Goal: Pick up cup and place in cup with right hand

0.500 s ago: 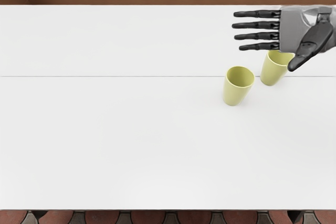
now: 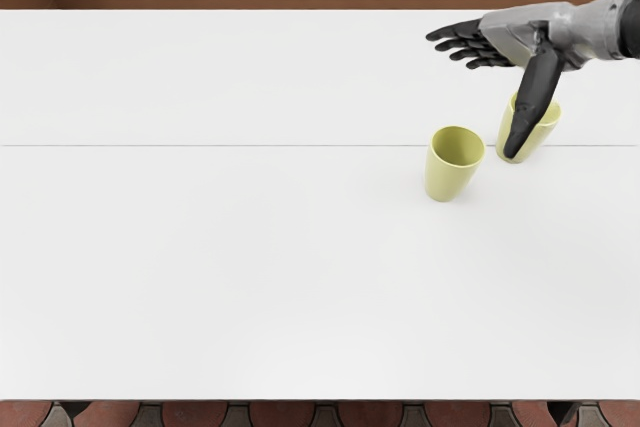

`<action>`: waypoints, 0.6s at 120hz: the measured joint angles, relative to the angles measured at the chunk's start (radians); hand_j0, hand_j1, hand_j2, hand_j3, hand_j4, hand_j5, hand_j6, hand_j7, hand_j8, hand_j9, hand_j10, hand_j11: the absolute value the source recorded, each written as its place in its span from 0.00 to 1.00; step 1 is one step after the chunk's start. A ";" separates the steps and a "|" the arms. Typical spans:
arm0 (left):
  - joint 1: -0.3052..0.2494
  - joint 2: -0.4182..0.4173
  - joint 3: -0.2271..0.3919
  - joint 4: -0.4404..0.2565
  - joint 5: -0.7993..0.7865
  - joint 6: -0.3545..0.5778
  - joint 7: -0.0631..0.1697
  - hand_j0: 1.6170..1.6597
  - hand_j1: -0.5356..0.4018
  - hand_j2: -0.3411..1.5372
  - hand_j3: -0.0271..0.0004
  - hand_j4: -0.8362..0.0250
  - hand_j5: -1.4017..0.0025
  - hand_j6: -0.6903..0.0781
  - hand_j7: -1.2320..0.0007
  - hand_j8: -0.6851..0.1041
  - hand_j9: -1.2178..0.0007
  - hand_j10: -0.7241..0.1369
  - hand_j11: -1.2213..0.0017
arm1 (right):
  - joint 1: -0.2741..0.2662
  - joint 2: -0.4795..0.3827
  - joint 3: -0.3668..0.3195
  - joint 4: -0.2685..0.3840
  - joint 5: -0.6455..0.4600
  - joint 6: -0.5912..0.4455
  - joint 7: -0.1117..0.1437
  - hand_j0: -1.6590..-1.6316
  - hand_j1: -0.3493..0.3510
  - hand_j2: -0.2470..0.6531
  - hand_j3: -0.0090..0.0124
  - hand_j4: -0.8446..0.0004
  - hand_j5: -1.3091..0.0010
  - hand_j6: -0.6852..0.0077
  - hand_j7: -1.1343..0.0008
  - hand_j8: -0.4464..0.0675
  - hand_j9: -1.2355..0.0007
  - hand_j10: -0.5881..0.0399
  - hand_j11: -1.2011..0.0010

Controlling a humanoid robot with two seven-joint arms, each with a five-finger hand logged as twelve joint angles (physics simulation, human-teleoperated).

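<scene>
- Two handleless yellow-green cups stood upright on the white table (image 2: pixel 205 277): front cup (image 2: pixel 450 175), rear cup (image 2: pixel 537 137) just beside it, set back and to the picture's right, a narrow gap between
- Right hand (image 2: pixel 515 35) was open and empty: four fingers reached toward the picture's left, thumb swung well away from them, pointing down across the view of the rear cup
- Contact between thumb and rear cup could not be told from this one angle
- Step in hand, as judged: approach and shaping for a grasp, front cup the likelier pick; neither cup was nested in the other
- Next move seemed to call for lowering the palm beside the cup wall, then closing thumb against fingers; later a lift clear of the rear cup's rim and a lowering into its mouth
- Risk noted: a low thumb could tip the rear cup or nudge it into its neighbour
- Cups tapered from wide round mouth to narrower base; walls smooth, softly shiny, plastic-looking, interiors shaded darker
- Hand had black jointed digits on a grey, hard-looking shell
- Tabletop matt and plain, crossed by a thin grey seam (image 2: pixel 240 145); reddish floor tiles (image 2: pixel 190 414) showed past the near edge
</scene>
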 joint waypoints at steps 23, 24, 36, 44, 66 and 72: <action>0.000 0.000 0.000 0.000 0.000 0.000 0.000 0.96 0.94 0.18 0.98 0.97 1.00 0.90 1.00 0.87 1.00 0.84 1.00 | -0.004 0.017 -0.075 0.054 -0.115 -0.123 0.000 0.04 0.00 0.27 0.42 1.00 1.00 0.98 1.00 0.86 1.00 0.93 1.00; 0.000 0.000 0.000 0.000 0.000 0.000 0.000 0.96 0.94 0.18 0.98 0.97 1.00 0.90 1.00 0.87 1.00 0.84 1.00 | -0.005 0.017 -0.079 0.056 -0.118 -0.128 0.000 0.04 0.00 0.27 0.42 1.00 1.00 0.98 1.00 0.86 1.00 0.93 1.00; 0.000 0.000 0.000 0.000 0.000 0.000 0.000 0.96 0.94 0.18 0.98 0.97 1.00 0.90 1.00 0.87 1.00 0.84 1.00 | -0.028 0.042 -0.110 0.066 -0.177 -0.197 0.000 0.04 0.00 0.27 0.42 0.99 1.00 0.98 1.00 0.86 1.00 0.93 1.00; 0.000 0.000 0.000 0.000 0.000 0.000 0.000 0.96 0.94 0.18 0.98 0.97 1.00 0.90 1.00 0.87 1.00 0.84 1.00 | -0.050 0.062 -0.120 0.070 -0.220 -0.240 0.000 0.04 0.01 0.27 0.42 0.99 1.00 0.98 1.00 0.85 1.00 0.93 1.00; 0.000 0.000 0.000 0.000 0.000 0.000 0.000 0.96 0.94 0.18 0.98 0.97 1.00 0.90 1.00 0.87 1.00 0.84 1.00 | -0.123 0.107 -0.129 0.073 -0.328 -0.325 0.000 0.04 0.01 0.27 0.42 0.99 0.99 0.97 0.99 0.85 0.99 0.92 0.99; 0.000 0.000 0.000 0.000 0.000 0.000 0.000 0.96 0.94 0.18 0.98 0.97 1.00 0.90 1.00 0.87 1.00 0.84 1.00 | -0.140 0.119 -0.131 0.073 -0.354 -0.344 0.000 0.04 0.01 0.27 0.42 0.99 0.99 0.97 0.99 0.85 0.99 0.92 0.99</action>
